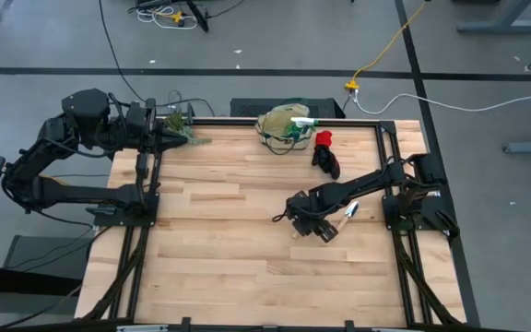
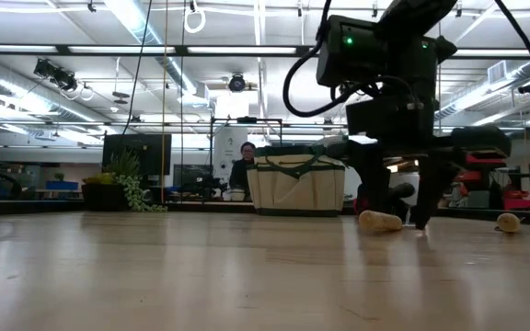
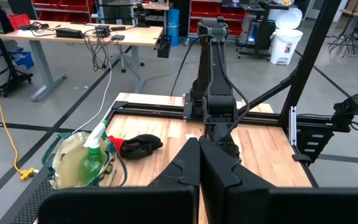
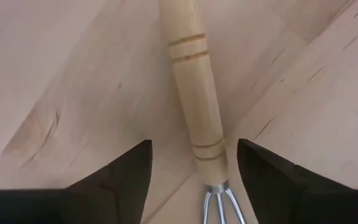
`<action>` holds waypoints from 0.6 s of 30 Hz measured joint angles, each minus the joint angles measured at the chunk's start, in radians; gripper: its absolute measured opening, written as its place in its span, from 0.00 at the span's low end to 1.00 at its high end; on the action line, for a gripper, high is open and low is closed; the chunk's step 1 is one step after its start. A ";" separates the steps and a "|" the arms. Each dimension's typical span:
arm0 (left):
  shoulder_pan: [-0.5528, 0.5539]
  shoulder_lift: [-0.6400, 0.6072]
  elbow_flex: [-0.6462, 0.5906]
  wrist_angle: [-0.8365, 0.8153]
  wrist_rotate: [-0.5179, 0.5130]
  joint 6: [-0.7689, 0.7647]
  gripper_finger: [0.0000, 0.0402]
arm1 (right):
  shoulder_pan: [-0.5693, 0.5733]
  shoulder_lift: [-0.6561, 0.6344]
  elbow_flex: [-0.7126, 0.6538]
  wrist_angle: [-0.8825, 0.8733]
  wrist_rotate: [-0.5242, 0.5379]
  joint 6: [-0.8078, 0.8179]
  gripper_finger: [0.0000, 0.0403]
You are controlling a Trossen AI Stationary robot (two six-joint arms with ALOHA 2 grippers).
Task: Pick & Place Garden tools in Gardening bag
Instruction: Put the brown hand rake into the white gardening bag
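Note:
A wooden-handled hand rake [image 4: 197,93] lies flat on the table, its metal tines [image 4: 221,204] toward my right wrist. My right gripper [image 4: 194,168] is open and points down, one finger on each side of the handle without touching it; it is near the table's middle [image 1: 304,219]. The handle's free end [image 2: 380,221] shows in the low view. The beige bag [image 1: 282,124] stands at the far edge with a green translucent bottle [image 3: 95,163] in it. The red-and-black glove [image 1: 325,153] lies beside the bag. The trowel [image 1: 350,212] lies right of my right gripper. My left gripper [image 3: 199,163] is shut at the far left.
A small leafy plant [image 1: 181,124] sits at the far left corner by my left gripper. Black frame rails [image 1: 146,194] run along the table's left and right sides. Bare wood [image 1: 238,267] fills the near half. A person [image 2: 244,165] sits beyond the table.

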 joint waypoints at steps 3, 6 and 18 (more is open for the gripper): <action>0.000 0.000 0.000 0.000 0.000 -0.004 0.01 | 0.000 0.000 0.000 0.011 0.000 0.000 0.55; 0.000 0.000 0.000 0.000 0.000 -0.006 0.01 | 0.000 0.000 0.000 0.012 -0.001 0.000 0.52; 0.000 0.000 0.000 0.000 0.000 -0.007 0.01 | 0.000 0.000 -0.001 0.015 -0.005 0.001 0.41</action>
